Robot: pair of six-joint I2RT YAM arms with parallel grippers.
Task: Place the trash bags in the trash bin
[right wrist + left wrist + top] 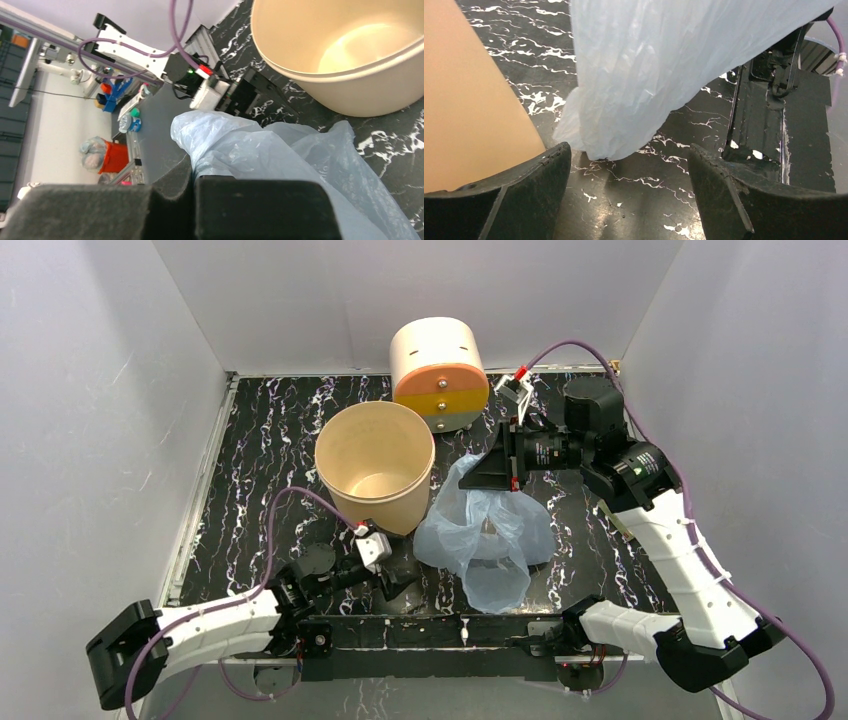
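The pale-blue trash bag (487, 532) hangs from my right gripper (472, 472), which is shut on its top edge, right of the trash bin; its lower part hangs free above the black marbled table. In the right wrist view the film bunches out from between the closed fingers (165, 200), the trash bag (280, 160) spreading below the beige trash bin (350, 60). The trash bin (375, 465) stands upright, mouth open. My left gripper (392, 575) sits low near the table's front, open, nothing between its fingers; the trash bag (649, 70) hangs just ahead of it, the trash bin (469, 110) at its left.
A cream cylinder (438, 373) with an orange-yellow front stands behind the trash bin at the back wall. White walls enclose the table on three sides. A black metal rail (440, 630) runs along the front edge between the arm bases.
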